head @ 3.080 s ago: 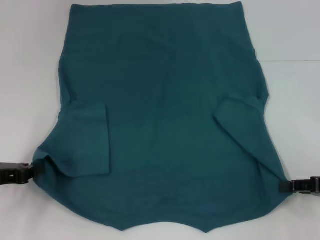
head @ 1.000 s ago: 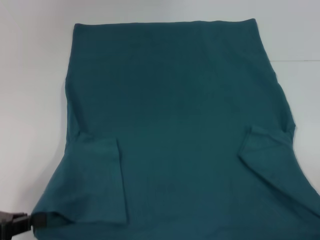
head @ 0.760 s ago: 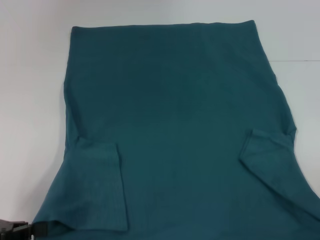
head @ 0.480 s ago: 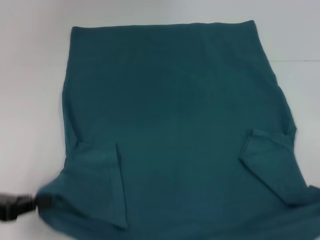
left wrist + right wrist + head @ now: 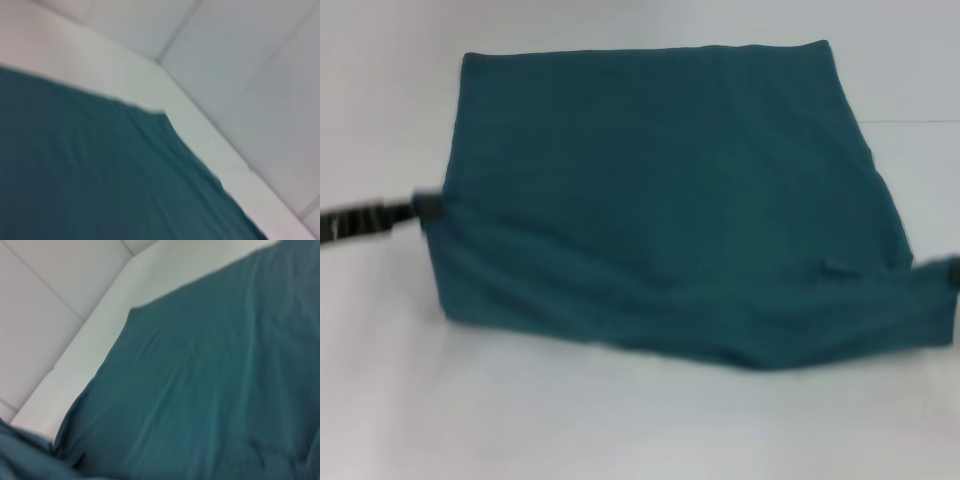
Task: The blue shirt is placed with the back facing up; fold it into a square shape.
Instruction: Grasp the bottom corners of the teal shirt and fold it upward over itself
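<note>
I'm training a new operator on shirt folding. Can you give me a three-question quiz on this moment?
1. True or false: the left gripper is at the blue shirt's edge.
2. Which shirt edge is raised off the table? A) far B) near
3. Fill in: the shirt's visible side shows ___ lettering.

Key: 1 true; 2 B; 3 no. The right gripper meets the cloth at the head view's right edge.

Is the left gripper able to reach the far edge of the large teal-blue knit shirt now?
Probably yes: the left gripper is at the teal-blue knit shirt's left side, nothing lying between it and the far edge.
</note>
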You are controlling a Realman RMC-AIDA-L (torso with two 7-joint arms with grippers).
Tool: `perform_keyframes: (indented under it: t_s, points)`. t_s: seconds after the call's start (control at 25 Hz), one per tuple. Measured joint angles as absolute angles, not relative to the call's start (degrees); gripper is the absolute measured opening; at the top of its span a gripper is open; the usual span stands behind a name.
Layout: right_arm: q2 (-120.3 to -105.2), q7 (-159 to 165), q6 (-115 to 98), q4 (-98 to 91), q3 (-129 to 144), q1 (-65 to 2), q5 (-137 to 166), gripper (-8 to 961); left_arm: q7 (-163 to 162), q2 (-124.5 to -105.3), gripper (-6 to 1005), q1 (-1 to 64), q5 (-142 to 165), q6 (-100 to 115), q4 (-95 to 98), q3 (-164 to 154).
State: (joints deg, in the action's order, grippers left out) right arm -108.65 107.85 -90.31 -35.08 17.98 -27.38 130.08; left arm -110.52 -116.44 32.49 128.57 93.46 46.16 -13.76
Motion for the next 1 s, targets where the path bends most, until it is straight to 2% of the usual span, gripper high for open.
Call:
perform_keyframes:
  t_s: [0.4, 0.6, 0.76, 1.0]
  points:
    - [-109.66, 107.0, -76.5, -32.6, 18.6, -36.5, 126.8, 55, -109.3, -115.41, 2, 38.5, 117.4, 74.3, 37.8, -14.2]
    - [-111.02, 102.4, -62.8, -28.0, 18.7, -41.3, 126.7, 55, -104.5, -115.86, 2, 41.1, 113.0, 64.7, 32.2, -14.4]
    - [-112.10, 97.9, -51.6, -23.2, 19.0, -44.8, 126.6, 56, -98.3, -116.83, 3, 44.0, 110.7, 55.8, 27.6, -14.4]
    - [-113.92, 89.5, -37.5, -18.8, 19.2, -48.2, 123.0, 56, -86.5, -119.48, 3, 47.3, 103.9, 45.6, 23.7, -14.3]
